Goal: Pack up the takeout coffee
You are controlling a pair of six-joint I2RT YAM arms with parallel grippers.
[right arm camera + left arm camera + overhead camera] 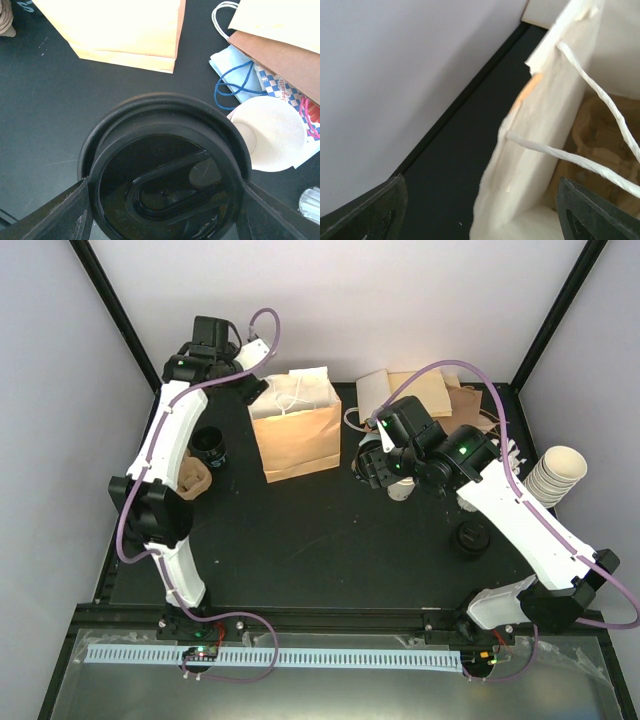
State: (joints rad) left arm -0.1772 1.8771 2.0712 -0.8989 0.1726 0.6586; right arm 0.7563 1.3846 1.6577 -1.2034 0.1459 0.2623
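My right gripper [162, 210] is closed on the takeout coffee, a small dark cup with a round black plastic lid [160, 150]; in the right wrist view both fingers [65, 215] press against the sides of the lid, which fills the gap between them; the jaws stand fairly wide because the lid is wide. From above I see the cup near the middle of the black surface [330, 540], to the right of the upright brown paper bag with white twisted handles [295, 435] and outside it; whether its base rests on the surface I cannot tell.

My left gripper [482, 210] is wide open and holds nothing; it hangs at the bag's back left corner, with the bag's side wall and one handle cord between the spread fingers, neither finger visibly touching the paper.

A stack of lidless cream cups [555, 475] sits at the right edge; a loose black lid [470, 537] lies on the surface near the right arm; flat paper bags [420, 390] lie at the back.
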